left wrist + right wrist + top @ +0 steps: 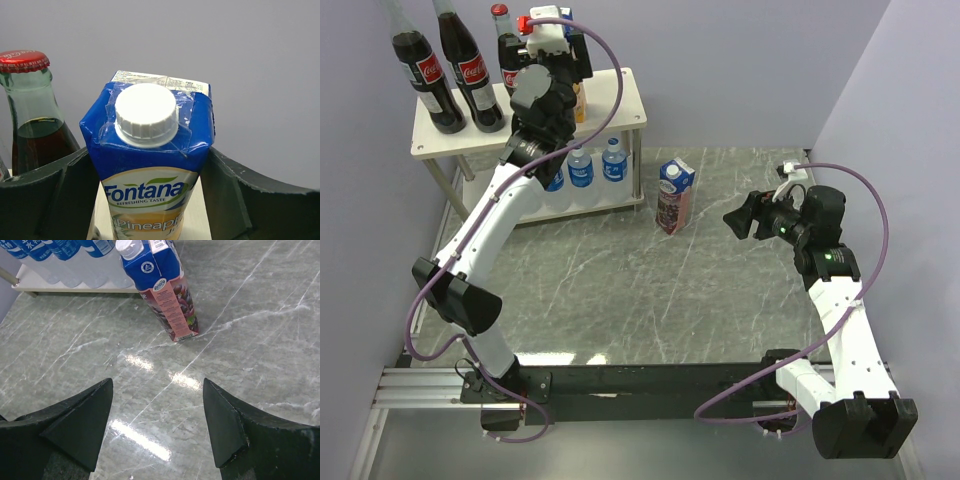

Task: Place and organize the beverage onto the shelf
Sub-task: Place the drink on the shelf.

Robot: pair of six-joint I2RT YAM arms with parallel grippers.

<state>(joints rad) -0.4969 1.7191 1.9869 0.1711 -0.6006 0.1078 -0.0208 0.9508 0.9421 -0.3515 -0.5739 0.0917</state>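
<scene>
My left gripper point(150, 167) is closing on the yellow pineapple juice carton point(150, 150), its fingers on both sides, over the top board of the shelf point(620, 110). A cola bottle point(30, 115) stands just left of the carton. Three cola bottles point(460, 70) stand on the top board's left part. Water bottles point(582, 170) stand on the lower tier. The purple juice carton point(674, 195) stands on the table right of the shelf, and shows in the right wrist view point(167, 295). My right gripper point(157, 385) is open and empty, above the table, short of that carton.
The table is grey marble point(620, 290). Walls close in behind and to the right. The shelf's lower board point(75, 287) and water bottles point(60, 247) lie left of the purple carton. My left arm point(490, 220) reaches over the shelf's front.
</scene>
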